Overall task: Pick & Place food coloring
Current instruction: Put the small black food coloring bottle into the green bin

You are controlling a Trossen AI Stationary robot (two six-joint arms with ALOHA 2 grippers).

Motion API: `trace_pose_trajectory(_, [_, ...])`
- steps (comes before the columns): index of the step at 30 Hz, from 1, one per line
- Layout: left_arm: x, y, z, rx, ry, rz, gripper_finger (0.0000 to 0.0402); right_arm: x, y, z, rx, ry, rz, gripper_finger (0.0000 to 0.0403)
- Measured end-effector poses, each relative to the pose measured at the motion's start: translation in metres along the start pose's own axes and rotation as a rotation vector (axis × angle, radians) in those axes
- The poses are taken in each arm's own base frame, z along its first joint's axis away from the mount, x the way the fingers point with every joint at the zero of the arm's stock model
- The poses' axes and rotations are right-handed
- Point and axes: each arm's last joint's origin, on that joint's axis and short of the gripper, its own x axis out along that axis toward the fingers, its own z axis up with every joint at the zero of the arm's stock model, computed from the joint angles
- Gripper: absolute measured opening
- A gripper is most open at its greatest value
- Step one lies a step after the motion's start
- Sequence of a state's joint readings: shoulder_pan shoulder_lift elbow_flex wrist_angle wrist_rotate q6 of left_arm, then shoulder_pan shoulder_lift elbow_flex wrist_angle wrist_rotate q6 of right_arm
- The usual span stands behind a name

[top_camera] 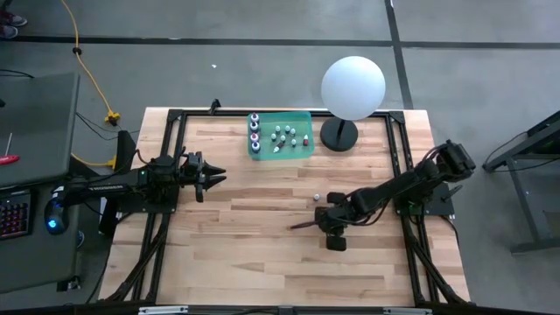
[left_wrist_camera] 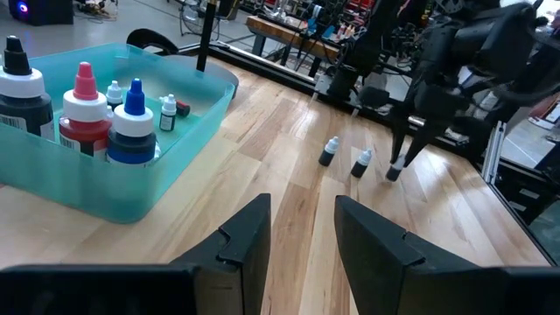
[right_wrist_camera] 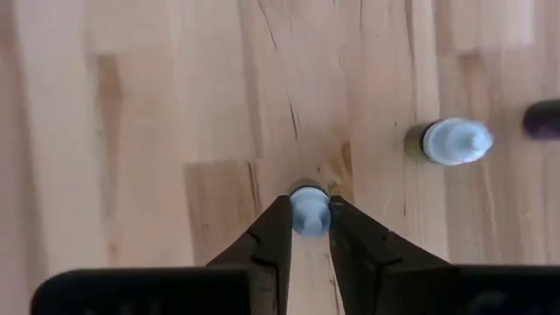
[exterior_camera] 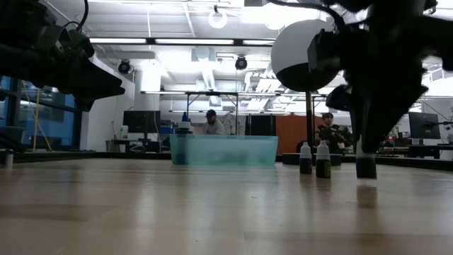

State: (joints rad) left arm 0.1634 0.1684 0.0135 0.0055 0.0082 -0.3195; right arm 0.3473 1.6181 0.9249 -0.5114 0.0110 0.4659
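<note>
Left gripper point(top_camera: 213, 176) hovers over the left part of the wooden table point(top_camera: 262, 262), its fingers apart with nothing between them, pointing toward the table's middle; further right, at the far edge, sits the teal tray point(top_camera: 305, 115), holding most of the food coloring: larger bottles point(top_camera: 255, 131) stand along its left side, and tiny white-capped bottles point(top_camera: 284, 136) are scattered across the rest; in the left wrist view the larger ones show red point(left_wrist_camera: 83, 109), blue point(left_wrist_camera: 133, 127) and black point(left_wrist_camera: 19, 92) bodies; just right of the tray stands a white sphere on a black base point(top_camera: 352, 87). Nearer the front, right of centre, two small dark bottles stand upright on the bare wood, one point(left_wrist_camera: 329, 150) just beside the other point(left_wrist_camera: 361, 162); immediately right of them the right gripper point(right_wrist_camera: 308, 219) points straight down, its fingers closed around the white cap of a third small bottle point(right_wrist_camera: 308, 210), which stands on the table or just above it; I cannot tell which.
</note>
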Motion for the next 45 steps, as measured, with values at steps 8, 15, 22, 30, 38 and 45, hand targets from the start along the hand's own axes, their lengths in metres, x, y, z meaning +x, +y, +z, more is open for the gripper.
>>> trace_pose_trajectory(8, [0.0,0.0,0.0,0.0,0.0,0.0,0.0127,-0.043,0.012,0.029,0.016,-0.124,0.049,0.0045])
trace_pose_trajectory(15, [0.0,0.0,0.0,0.0,0.0,0.0,0.0127,-0.099,0.009,0.078,0.053,-0.321,0.002,0.0058])
trace_pose_trajectory(22, [0.0,0.0,0.0,0.0,0.0,0.0,0.0127,-0.146,-0.026,0.115,0.177,-0.499,-0.126,0.0045])
trace_pose_trajectory(30, [0.0,0.0,0.0,0.0,0.0,0.0,0.0127,-0.125,-0.086,0.151,0.287,-0.574,-0.186,0.0053])
trace_pose_trajectory(38, [0.0,0.0,0.0,0.0,0.0,0.0,0.0127,-0.061,-0.143,0.195,0.284,-0.483,-0.198,0.0052])
trace_pose_trajectory(45, [0.0,0.0,0.0,0.0,0.0,0.0,0.0127,-0.052,-0.174,0.219,0.292,-0.307,-0.291,0.0054])
